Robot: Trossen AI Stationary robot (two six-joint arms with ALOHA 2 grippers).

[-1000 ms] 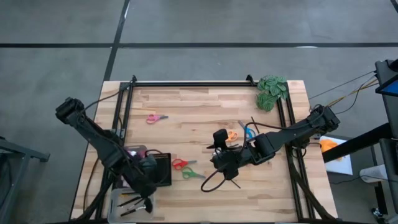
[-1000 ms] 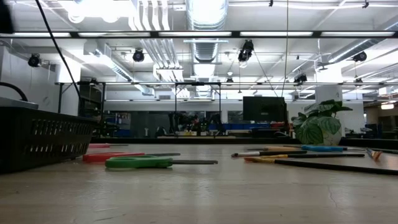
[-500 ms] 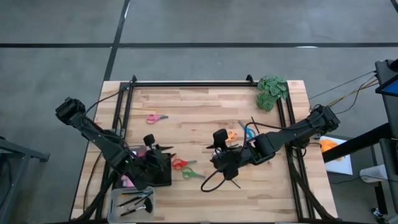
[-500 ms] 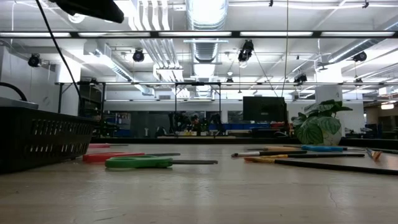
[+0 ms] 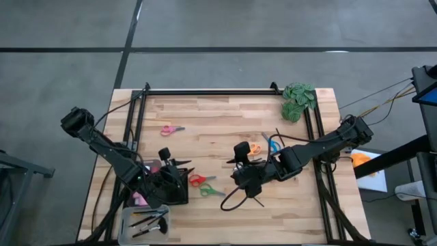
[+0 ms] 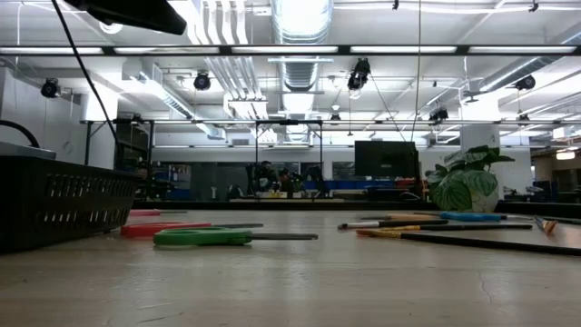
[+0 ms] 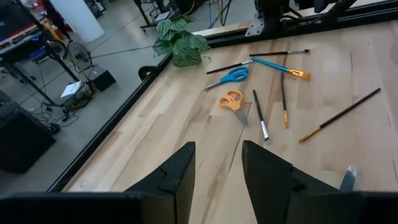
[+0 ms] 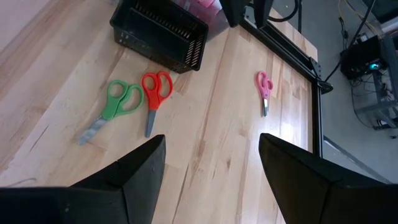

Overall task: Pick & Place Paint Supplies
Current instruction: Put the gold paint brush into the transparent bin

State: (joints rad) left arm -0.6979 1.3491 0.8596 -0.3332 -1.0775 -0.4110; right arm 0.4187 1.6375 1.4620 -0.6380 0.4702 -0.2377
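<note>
My left gripper [image 5: 183,166] hovers open above the black basket [image 5: 176,190] at the table's near left, nothing between its fingers [image 7: 177,177]. My right gripper [image 5: 235,176] hangs open above mid-table. Red scissors [image 5: 197,180] and green scissors [image 5: 210,190] lie flat between the two grippers, and they also show in the right wrist view as red scissors [image 8: 155,87] and green scissors [image 8: 121,102]. Pink scissors [image 5: 172,129] lie farther back. Orange scissors [image 7: 231,101], blue scissors [image 7: 233,76] and several thin brushes [image 7: 283,93] lie flat under the right arm. Pink bottles [image 5: 140,199] stand beside the basket.
A clear tray [image 5: 145,222] holding dark brushes sits at the near left corner. A green leafy clump [image 5: 298,100] lies at the far right corner. Black rails [image 5: 205,91] frame the table's far and side edges. Bare wood lies between the pink scissors and the orange scissors.
My left gripper has swung up from pointing down over the tray and basket to nearly level, rolling as it turned, and has shifted a little toward the table's far edge and right. It now points toward the right arm. Its arm has entered the low view's top left.
</note>
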